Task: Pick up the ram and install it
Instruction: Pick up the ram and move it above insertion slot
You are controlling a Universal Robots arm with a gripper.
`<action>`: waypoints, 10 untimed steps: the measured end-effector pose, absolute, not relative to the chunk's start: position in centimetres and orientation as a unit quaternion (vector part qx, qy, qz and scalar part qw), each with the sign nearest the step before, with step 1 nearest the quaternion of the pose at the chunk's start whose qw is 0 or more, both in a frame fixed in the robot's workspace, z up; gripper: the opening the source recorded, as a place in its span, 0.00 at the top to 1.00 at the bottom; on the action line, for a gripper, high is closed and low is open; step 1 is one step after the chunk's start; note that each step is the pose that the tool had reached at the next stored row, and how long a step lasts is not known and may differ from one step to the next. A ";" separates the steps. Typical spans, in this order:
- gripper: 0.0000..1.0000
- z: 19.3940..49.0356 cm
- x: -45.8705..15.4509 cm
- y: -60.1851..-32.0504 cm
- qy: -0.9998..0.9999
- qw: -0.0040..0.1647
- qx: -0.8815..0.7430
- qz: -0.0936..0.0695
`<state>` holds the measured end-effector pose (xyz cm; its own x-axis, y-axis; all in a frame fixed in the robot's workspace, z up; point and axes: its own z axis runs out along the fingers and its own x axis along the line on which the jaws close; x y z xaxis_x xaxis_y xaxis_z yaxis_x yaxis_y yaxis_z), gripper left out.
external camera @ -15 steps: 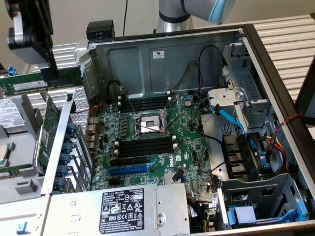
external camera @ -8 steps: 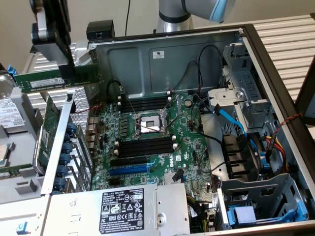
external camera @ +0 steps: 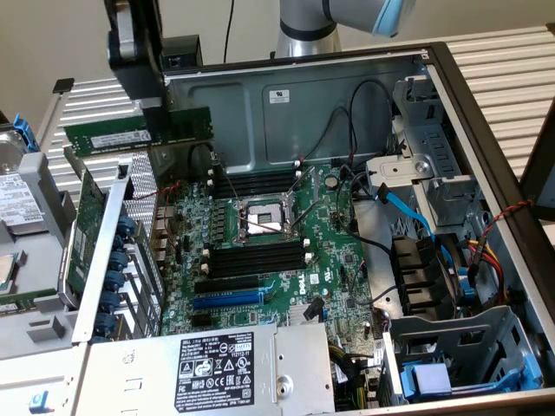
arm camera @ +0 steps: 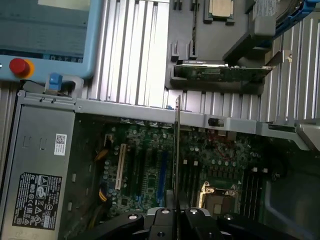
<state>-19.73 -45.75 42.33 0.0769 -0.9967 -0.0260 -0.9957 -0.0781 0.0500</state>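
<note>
Evidently the gripper [external camera: 154, 120] is clamping the ram [external camera: 104, 137] near mid-length, upper left of the frame, above the open case [external camera: 347, 95]. It is looking light, stiff, thin and fragile.

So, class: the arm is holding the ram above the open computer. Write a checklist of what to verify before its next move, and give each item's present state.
1. Grip: the gripper is shut on the ram: ok.
2. Clearance: the ram hangs above the motherboard, touching nothing: ok.
3. Memory slots are empty: ok.
4. The ram runs parallel to the slots: ok.
5. The ram is directly over one slot: cannot tell from these angles.
6. Slot latches are open: cannot tell.
</note>
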 end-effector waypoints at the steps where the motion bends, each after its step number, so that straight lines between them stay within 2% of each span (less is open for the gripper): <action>1: 0.87 42.3 -19.4 -45.7 -0.679 0.010 0.734 -0.026; 10: 0.87 42.4 -17.4 -43.5 -0.679 0.012 0.734 -0.024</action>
<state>-17.43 -43.55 42.36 0.0769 -0.9969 -0.0185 -0.9957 -0.0778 0.0506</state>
